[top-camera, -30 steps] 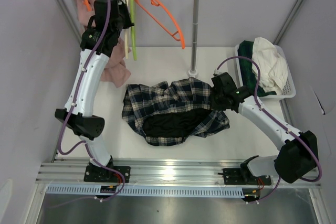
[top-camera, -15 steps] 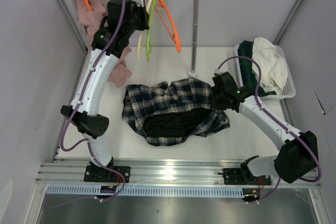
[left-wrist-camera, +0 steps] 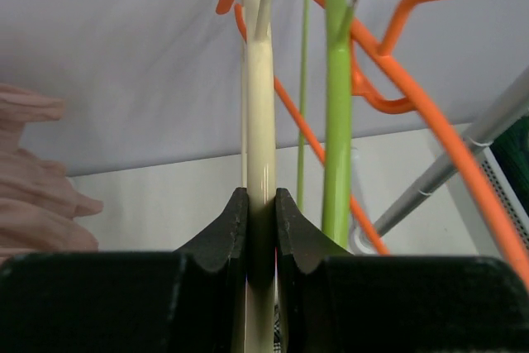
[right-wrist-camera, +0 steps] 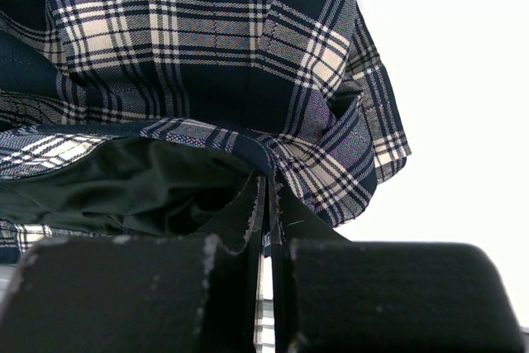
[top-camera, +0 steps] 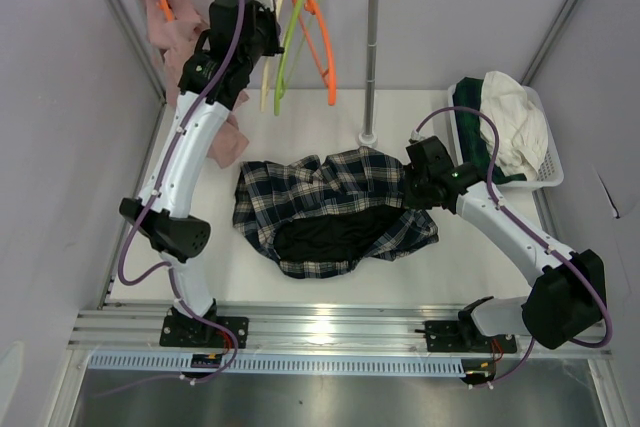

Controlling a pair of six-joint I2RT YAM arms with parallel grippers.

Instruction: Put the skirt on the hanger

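My plaid skirt lies crumpled on the table, its right edge pinched in my clenched right gripper, the caught cloth hidden between the fingers, while my left gripper clamps the cream hanger, whose lower part is cut off from view.

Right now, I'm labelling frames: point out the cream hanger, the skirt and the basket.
cream hanger (left-wrist-camera: 261, 105), left wrist view, its shaft
skirt (top-camera: 320, 190), top view, plaid middle
basket (top-camera: 548, 169), top view, right rim
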